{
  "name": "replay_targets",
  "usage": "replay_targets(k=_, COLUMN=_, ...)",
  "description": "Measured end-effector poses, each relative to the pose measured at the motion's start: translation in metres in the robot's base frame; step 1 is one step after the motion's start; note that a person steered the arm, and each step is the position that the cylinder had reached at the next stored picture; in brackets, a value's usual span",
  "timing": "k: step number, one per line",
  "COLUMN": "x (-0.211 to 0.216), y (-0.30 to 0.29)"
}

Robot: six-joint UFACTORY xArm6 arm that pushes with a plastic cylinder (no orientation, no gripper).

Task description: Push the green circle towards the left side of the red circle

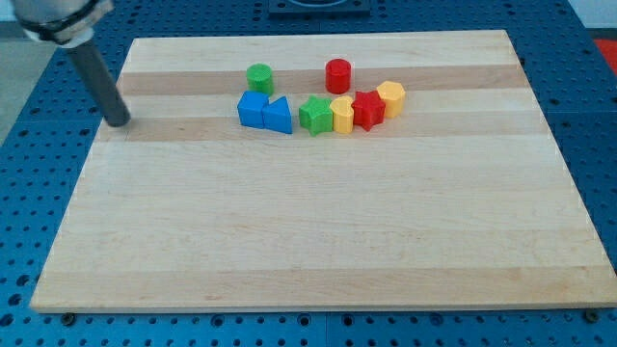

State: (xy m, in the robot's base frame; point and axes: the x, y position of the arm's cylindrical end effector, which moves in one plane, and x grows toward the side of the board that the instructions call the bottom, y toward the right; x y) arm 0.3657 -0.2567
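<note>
— Off to the view's right of my tip (120, 121), well apart from it and slightly nearer the view's top, sits the green circle (258, 77). How will it handle?

— Light and rigid, I'd judge: a small hard cylinder that should slide easily on the smooth desk (308, 231). It cannot be gripped; the tool is a bare rod with nothing to open or close, touching no block now. Press its left flank, squarely, or it may slip off sideways.

— Which way does it point?

— No way; it's round, its axis upright.

— And beyond it?

— The red circle (337, 74) lies farther right, a clear gap between. Just below the green circle are the blue blocks (264, 111), close enough to snag.
</note>
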Motion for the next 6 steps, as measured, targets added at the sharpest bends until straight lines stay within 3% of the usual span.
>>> replay_targets(k=1, x=-0.013, y=0.054)
replay_targets(k=6, x=-0.04, y=0.117)
